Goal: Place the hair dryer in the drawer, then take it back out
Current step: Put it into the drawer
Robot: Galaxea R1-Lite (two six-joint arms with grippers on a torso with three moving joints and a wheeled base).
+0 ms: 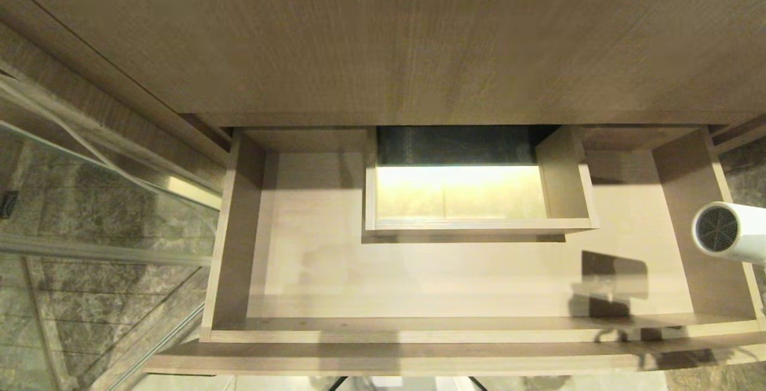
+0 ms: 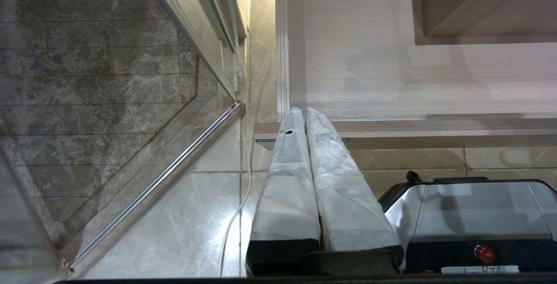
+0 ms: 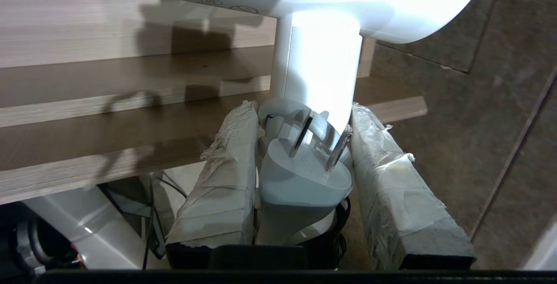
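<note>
The wide beige drawer stands pulled out below the counter, its floor bare, with a boxed cut-out at its middle back. The white hair dryer hangs at the right edge of the head view, over the drawer's right wall, its dark mesh grille facing left. In the right wrist view my right gripper is shut on the hair dryer's handle, with the plug and bundled cord between the taped fingers. My left gripper is shut and empty, parked low in front of the drawer's left front corner.
A glass shower partition with a metal rail stands left of the drawer over dark marble tiles. The counter top overhangs the drawer's back. My grey base shows below the drawer front.
</note>
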